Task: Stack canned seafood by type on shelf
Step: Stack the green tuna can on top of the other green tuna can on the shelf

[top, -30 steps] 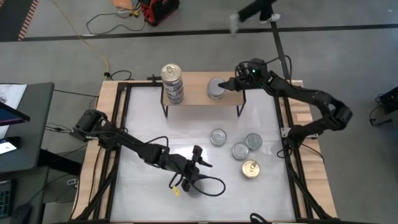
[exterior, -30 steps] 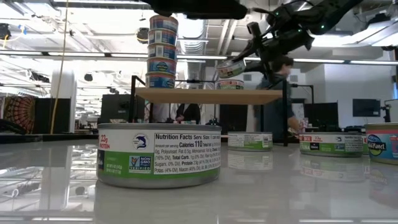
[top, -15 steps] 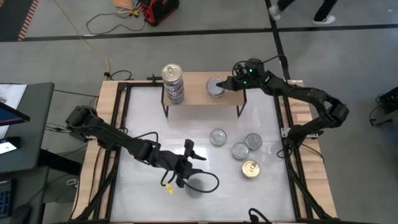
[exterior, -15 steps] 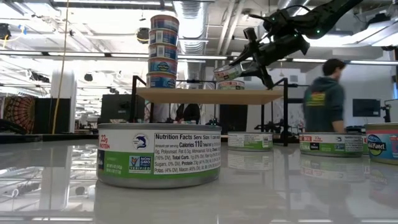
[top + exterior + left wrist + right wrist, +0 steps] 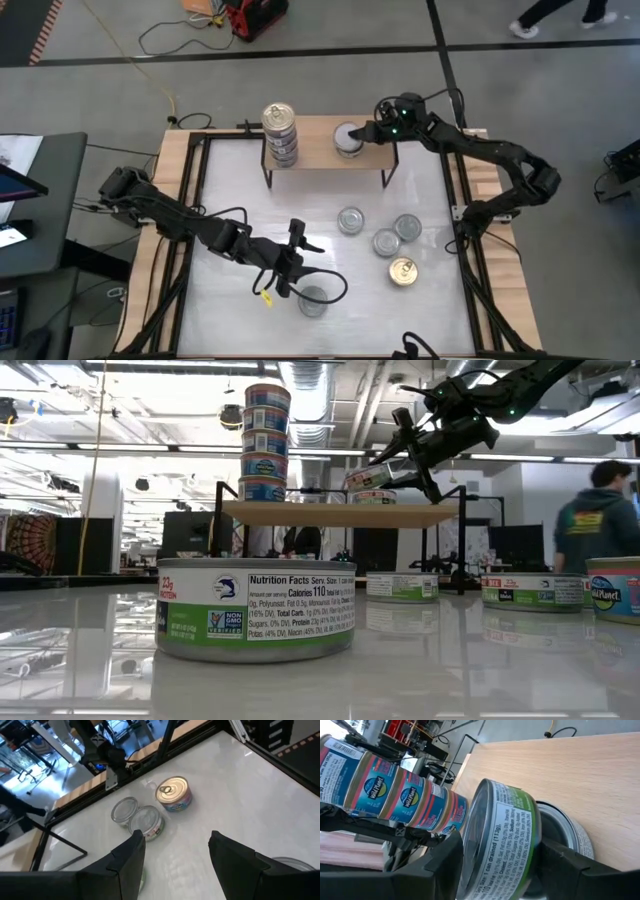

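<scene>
Your landmark is the shelf (image 5: 325, 158), standing at the table's (image 5: 230, 210) far edge. On one end of its board stands a tall stack of blue-and-pink cans (image 5: 265, 445). At the other end your right gripper (image 5: 370, 132) has opened around a green-labelled can (image 5: 502, 847), tilted, just above a can (image 5: 572, 837) resting on the board. Nearer than the shelf, four loose cans (image 5: 378, 240) sit clustered. Your left gripper (image 5: 297, 262), fingers spread and empty, hovers beside the lone can (image 5: 313, 300) farthest from the shelf.

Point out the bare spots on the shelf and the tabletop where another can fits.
On the shelf, bare board lies between the tall stack and the can under the right end effector. The tabletop's left part beside the shelf legs is bare too. It is crowded around the loose cans on the right.
</scene>
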`<act>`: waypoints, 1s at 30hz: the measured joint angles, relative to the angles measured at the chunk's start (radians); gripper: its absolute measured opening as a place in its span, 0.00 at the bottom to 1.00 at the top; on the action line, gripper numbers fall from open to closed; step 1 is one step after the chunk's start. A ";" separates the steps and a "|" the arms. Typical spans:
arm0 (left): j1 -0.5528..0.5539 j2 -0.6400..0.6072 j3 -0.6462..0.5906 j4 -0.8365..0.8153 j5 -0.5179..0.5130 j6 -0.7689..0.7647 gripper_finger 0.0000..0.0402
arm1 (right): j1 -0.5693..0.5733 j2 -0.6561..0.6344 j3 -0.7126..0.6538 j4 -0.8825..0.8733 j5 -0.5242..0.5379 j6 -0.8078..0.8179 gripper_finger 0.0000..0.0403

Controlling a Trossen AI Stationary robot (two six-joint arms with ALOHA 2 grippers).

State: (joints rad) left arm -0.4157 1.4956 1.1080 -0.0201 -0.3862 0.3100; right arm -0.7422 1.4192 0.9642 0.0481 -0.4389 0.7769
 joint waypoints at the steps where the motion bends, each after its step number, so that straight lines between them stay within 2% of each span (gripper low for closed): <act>1: 0.000 0.000 0.000 0.000 0.000 0.002 0.52 | 0.000 -0.003 0.000 0.001 0.000 0.000 0.62; 13: -0.001 0.000 0.000 0.001 -0.004 0.009 0.52 | 0.000 -0.036 0.000 -0.007 0.007 -0.006 0.62; 30: -0.011 0.000 0.000 -0.008 -0.026 0.002 0.52 | -0.007 -0.100 0.000 -0.042 0.079 -0.027 0.62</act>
State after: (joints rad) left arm -0.4271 1.4956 1.1080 -0.0280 -0.4124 0.3119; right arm -0.7490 1.3189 0.9638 0.0060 -0.3595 0.7496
